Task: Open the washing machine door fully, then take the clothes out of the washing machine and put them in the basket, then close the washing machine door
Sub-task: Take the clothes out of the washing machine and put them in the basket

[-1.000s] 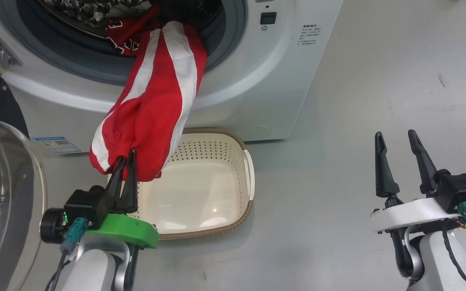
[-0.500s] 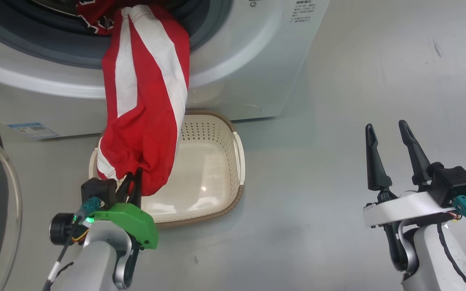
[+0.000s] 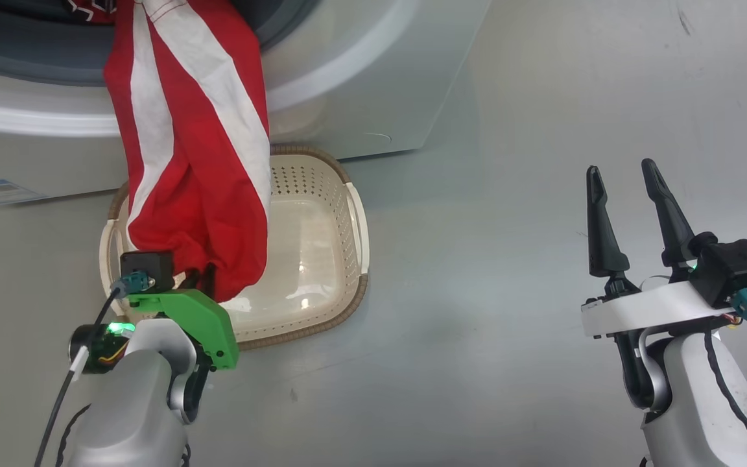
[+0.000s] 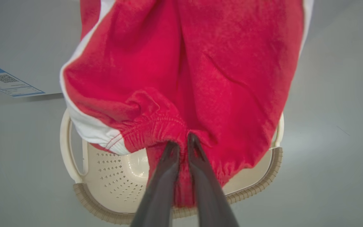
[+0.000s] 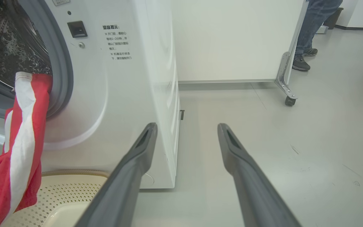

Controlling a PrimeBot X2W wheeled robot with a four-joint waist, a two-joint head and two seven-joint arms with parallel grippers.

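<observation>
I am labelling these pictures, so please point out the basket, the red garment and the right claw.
basket (image 3: pixel 308 185): head view, on its perforated far wall.
red garment (image 3: pixel 198 194): head view, on the red cloth hanging above the basket.
right claw (image 3: pixel 621 167): head view, midway between its two fingertips.

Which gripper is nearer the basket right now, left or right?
Left. The left gripper is above the basket's near-left corner, pinching the clothes that hang over it. The right gripper stands open over the floor, well off to the basket's right.
</observation>
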